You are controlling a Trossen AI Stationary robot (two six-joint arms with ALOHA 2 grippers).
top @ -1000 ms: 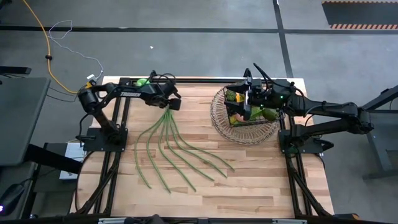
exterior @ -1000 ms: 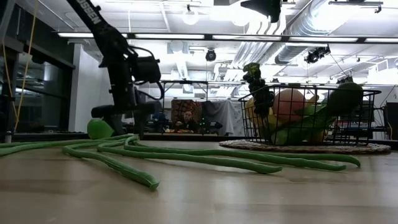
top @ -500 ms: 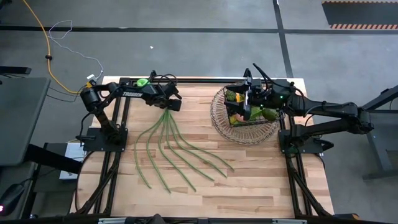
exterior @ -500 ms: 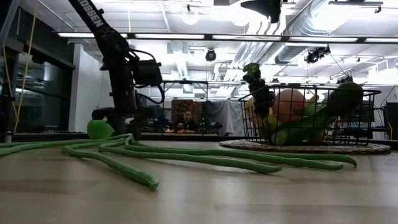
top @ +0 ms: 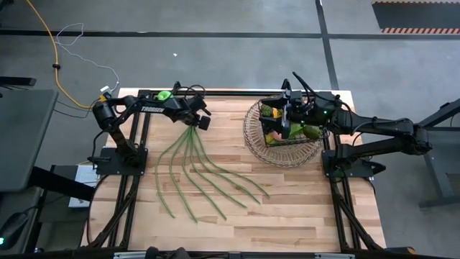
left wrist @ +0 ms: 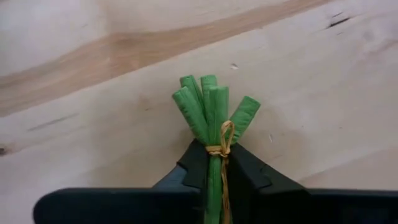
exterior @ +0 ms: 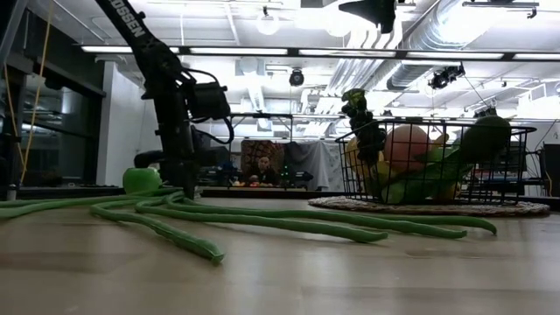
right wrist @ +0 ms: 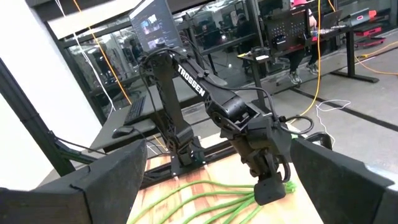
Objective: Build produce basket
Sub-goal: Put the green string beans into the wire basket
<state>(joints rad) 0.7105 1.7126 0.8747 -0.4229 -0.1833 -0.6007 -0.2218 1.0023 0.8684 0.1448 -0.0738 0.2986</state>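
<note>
The long green beans (top: 205,169) lie fanned out on the wooden table, tied together at their far end by a yellowish band (left wrist: 222,147). My left gripper (left wrist: 214,163) is shut on that bundle; it also shows in the low view (exterior: 181,182). A green apple (exterior: 141,180) rests on the table just behind it. The wire basket (top: 251,137) at the far right holds a pink peach (exterior: 407,144), dark grapes (exterior: 361,118) and green fruit (exterior: 486,136). My right gripper (top: 286,121) hovers open above the basket, touching nothing. My left gripper pinches the bean bundle between its two fingers right at the band, a little short of the cut ends (left wrist: 208,106). The fingers come steeply from above, one on each side of the bundle. The bundle rests on the table and the loose strands trail away along it.
The bean strands (exterior: 289,226) cover the table's middle, reaching toward the basket. The table's near part (top: 287,223) is bare wood. Dark arm frames (top: 118,155) stand at the left and right edges. A yellow cable (top: 54,43) lies on the floor beyond.
My left gripper has shut on the tied end of the beans without leaving its place. The strands have been gathered closer at that end, and their free tips have slid slightly toward the gripper.
</note>
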